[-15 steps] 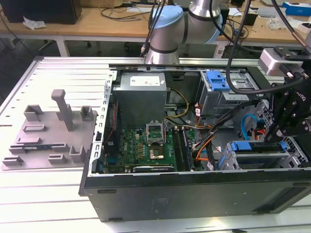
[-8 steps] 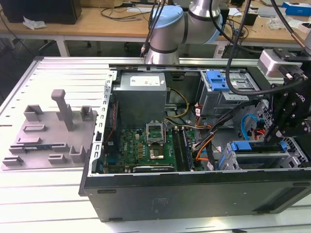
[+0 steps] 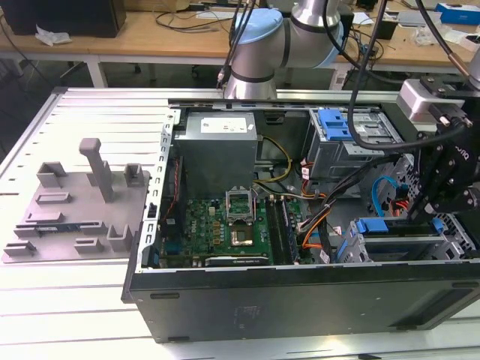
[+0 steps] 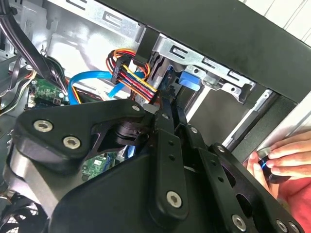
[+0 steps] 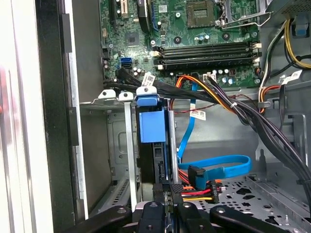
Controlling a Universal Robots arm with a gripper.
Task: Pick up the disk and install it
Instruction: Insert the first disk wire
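Wooden benches stand behind the open computer case (image 3: 300, 225) in the exterior view, a grey holder block (image 3: 75, 206) beside it. The first wrist view shows the disk (image 5: 151, 126) seated upright in its bay, the gripper (image 5: 167, 206) pinching its lower edge. The second wrist view adds a person's hand (image 4: 282, 158) outside the case.

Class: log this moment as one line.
gripper: at cage | disk: in cage slot | hand: beside case
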